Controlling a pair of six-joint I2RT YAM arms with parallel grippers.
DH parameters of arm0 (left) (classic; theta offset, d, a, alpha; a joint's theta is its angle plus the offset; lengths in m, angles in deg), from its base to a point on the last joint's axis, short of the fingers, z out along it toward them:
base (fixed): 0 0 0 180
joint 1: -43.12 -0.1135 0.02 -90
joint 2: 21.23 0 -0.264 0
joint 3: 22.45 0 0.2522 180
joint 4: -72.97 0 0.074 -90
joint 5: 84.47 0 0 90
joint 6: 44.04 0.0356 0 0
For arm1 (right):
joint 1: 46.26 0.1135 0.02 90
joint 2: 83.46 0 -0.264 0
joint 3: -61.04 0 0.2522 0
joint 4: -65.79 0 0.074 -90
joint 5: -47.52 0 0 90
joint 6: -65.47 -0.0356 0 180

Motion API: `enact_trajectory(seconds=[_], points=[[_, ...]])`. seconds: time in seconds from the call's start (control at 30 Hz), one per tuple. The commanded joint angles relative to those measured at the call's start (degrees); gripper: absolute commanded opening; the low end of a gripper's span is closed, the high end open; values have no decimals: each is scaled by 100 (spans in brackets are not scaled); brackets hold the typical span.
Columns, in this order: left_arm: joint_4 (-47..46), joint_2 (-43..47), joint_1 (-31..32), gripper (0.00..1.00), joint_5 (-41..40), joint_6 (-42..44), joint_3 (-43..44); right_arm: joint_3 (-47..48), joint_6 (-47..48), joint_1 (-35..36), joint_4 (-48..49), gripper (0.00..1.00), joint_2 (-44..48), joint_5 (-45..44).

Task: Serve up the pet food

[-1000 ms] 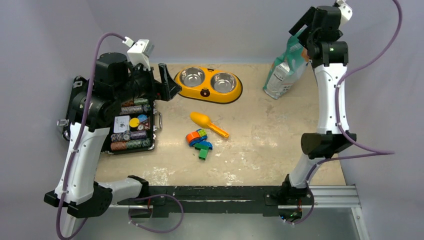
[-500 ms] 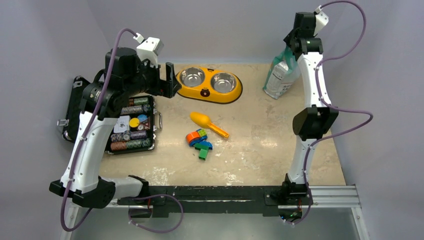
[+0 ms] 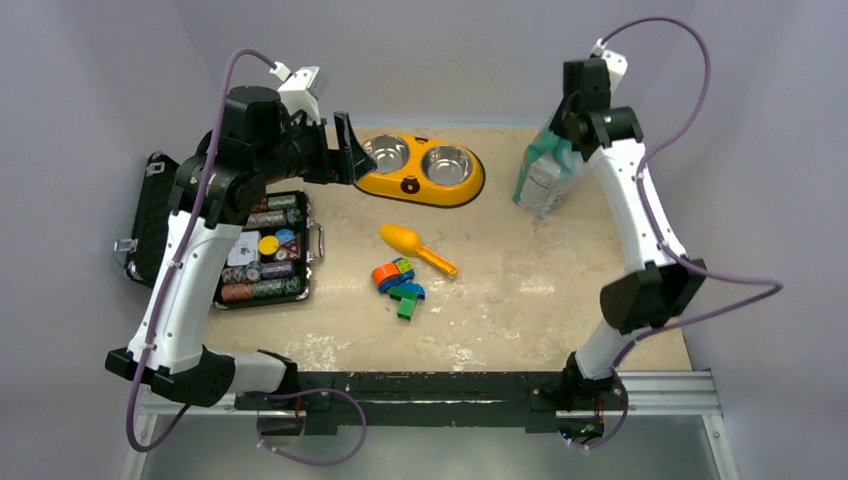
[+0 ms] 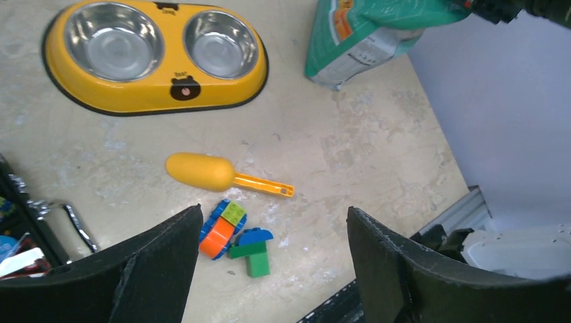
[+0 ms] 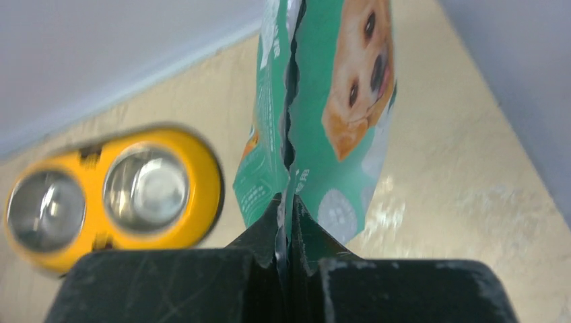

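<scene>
Lab robot cell: plain grey walls [image 3: 450, 60] enclose a worktable [image 3: 520, 290].

You cannot see inside the bag [image 5: 316, 101]: its torn mouth shows only as a dark slit in the right wrist view, so the pet food is hidden. From above, the right arm [image 3: 600, 125] covers the bag's top and whatever grips it. The double bowl [image 5: 114, 195] is blurred in the right wrist view. The left arm [image 3: 190, 270] hides part of the case [image 3: 265, 250], which the left wrist view's edge also cuts off.

1 overhead camera surveys the table [image 3: 520, 290]; 2 wrist cameras (nearer, angled down) both catch the yellow bowl [image 4: 101, 94].
</scene>
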Motion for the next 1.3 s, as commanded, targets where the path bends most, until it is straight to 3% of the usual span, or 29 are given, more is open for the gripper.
enact_trajectory(seconds=[0.0,0.17,0.3,0.43,0.67,0.93,1.27], points=[[-579,78,-27,80,1065,-1149,-367,-1481,78,842,-104,0,2002,926],[-1308,355,54,75,2071,-2343,-1224,-3145,-369,1464,-105,0,3472,1908],[-2163,665,553,71,2296,-3255,-2022,-4298,-842,2048,48,0,4544,2658],[-2349,771,1331,69,1868,-3499,-2143,-4825,-993,2356,-216,0,5182,2838],[-2653,655,2529,67,738,-3885,-2158,-4899,-750,2484,-476,0,5582,3198],[-1697,-335,3006,66,-116,-3435,-715,-5164,-916,2579,18,0,5562,3921],[-467,-1905,3345,66,-1209,-2755,1327,-4664,-159,2606,-9,0,5282,4269]])
